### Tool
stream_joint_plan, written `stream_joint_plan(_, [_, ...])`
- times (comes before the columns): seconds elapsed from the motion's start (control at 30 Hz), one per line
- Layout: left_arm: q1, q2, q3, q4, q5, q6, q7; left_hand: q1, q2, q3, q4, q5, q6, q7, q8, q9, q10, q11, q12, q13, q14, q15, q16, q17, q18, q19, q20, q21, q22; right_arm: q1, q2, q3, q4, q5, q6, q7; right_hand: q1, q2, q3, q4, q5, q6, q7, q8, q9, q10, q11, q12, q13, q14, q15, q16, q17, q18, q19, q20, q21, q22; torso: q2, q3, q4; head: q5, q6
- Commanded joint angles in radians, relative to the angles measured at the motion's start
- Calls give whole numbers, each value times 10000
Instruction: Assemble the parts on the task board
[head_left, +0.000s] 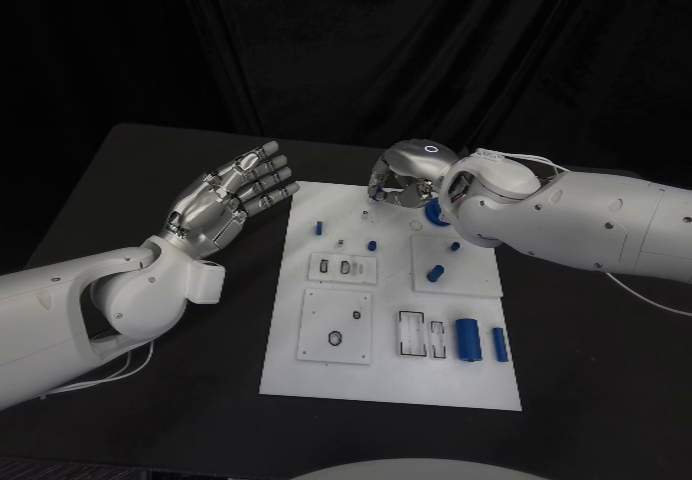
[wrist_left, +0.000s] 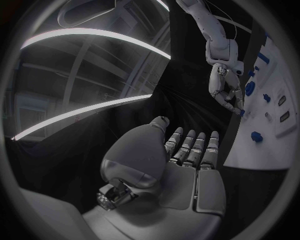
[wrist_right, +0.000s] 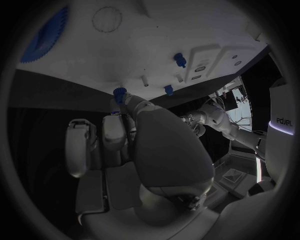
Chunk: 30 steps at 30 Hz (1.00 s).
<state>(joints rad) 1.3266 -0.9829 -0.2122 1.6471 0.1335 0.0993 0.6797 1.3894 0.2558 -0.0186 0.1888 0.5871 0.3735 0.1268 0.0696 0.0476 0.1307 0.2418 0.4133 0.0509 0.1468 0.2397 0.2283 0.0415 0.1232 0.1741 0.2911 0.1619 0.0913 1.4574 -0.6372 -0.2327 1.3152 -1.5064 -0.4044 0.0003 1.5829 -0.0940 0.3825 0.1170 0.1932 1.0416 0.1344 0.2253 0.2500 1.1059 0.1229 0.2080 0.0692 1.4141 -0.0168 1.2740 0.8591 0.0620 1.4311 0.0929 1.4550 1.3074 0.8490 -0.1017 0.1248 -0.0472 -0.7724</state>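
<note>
**White task board, right hand working at its far edge**

Head view: the white task board (head_left: 389, 385) lies mid-table. The right hand (head_left: 405, 178) hangs over the board's 12 o'clock edge, fingers curled down; what they touch is hidden. A blue gear (head_left: 434, 213) shows beside the right wrist. Two blue cylinders (head_left: 469, 337) lie at 4 o'clock. The left hand (head_left: 231, 200) hovers off the board at 10 o'clock, fingers straight, close together, holding nothing.

Left wrist view: the right hand's fingertips appear to pinch a small blue gear (wrist_left: 241, 112) at the board's edge.

Right wrist view: the gear (wrist_right: 119, 93) sits at the fingertips (wrist_right: 128, 100).

Likely step: seating or lifting this gear; next calls for fine alignment.
</note>
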Motion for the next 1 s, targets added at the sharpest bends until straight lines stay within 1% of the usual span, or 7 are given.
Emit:
stream_joint_plan(0.03, [5,16,7,7,32,159,2224,44,22,57,28,55,60,40,63,14,20,56,67,11,-1,44,54,11,-86,-87,1,2,-5,-47,29,8,-56,-77,94,-164,-58,-88,3,-33,32,-50,-5,-51,12,580,-524,-46,7,16,73,2,-4,-59,0,49,5,445,-2,-4,34,-21,-15])
stream_joint_plan(0.43, [5,-23,6,-34,53,180,2173,36,20,88,12,52,71,59,64,16,20,74,66,10,-3,51,65,12,-95,-99,2,-5,-9,-113,100,9,-149,-77,-83,12,-102,-94,7,-20,-29,-107,0,-100,28,560,-510,-115,7,1,90,-9,-3,-58,-9,67,-4,444,-7,-12,32,-31,0])
stream_joint_plan(0.67, [5,6,6,-84,62,200,2110,27,6,112,-5,46,67,78,63,15,20,90,68,10,-4,63,77,13,-105,-111,4,-12,-13,-128,124,9,-142,-77,27,6,-159,-97,4,5,-127,-180,-4,-160,44,558,-510,-180,12,-5,94,-19,-6,-58,-9,77,-6,453,-11,-9,26,-39,-22])
stream_joint_plan(0.73, [5,16,6,-103,64,207,2096,21,0,124,-13,43,70,87,63,16,19,100,66,10,-5,69,81,13,-110,-119,5,-18,-17,-131,130,9,-145,-77,112,-36,-202,-114,25,29,-186,-362,15,-284,34,438,-477,-320,-7,-50,117,-85,-118,-42,-57,93,-51,392,-7,-2,29,-45,-24])
stream_joint_plan(0.8, [5,23,6,-118,67,215,2083,21,0,124,-13,43,70,87,63,16,19,100,66,10,-5,69,81,13,-110,-119,5,-18,-17,-133,136,9,-152,-77,193,-93,-286,-183,80,95,-246,-796,1,-572,-46,66,-347,-600,-40,-123,216,-183,-253,-21,-135,163,-125,297,-11,-4,36,-51,-33])
stream_joint_plan(0.87, [5,23,6,-130,72,220,2070,14,-4,140,-21,41,73,99,63,16,21,110,73,10,-4,76,91,14,-116,-120,7,-17,-16,-135,151,9,-171,-77,263,-147,-360,-306,154,162,-293,-1275,-124,-897,-174,-529,-179,-949,-49,-203,339,-265,-373,7,-218,281,-205,198,-10,-9,36,-56,-38])
stream_joint_plan(1.0, [4,17,6,-138,78,224,2059,14,-4,140,-21,41,73,99,63,16,21,110,73,10,-4,76,91,14,-116,-120,7,-17,-16,-136,210,9,-257,-77,337,-204,-519,-487,93,255,-493,-1975,-427,-1366,-433,-1367,-79,-1320,-29,-279,202,-355,-475,39,-284,207,-285,129,-12,-15,16,-52,-41])
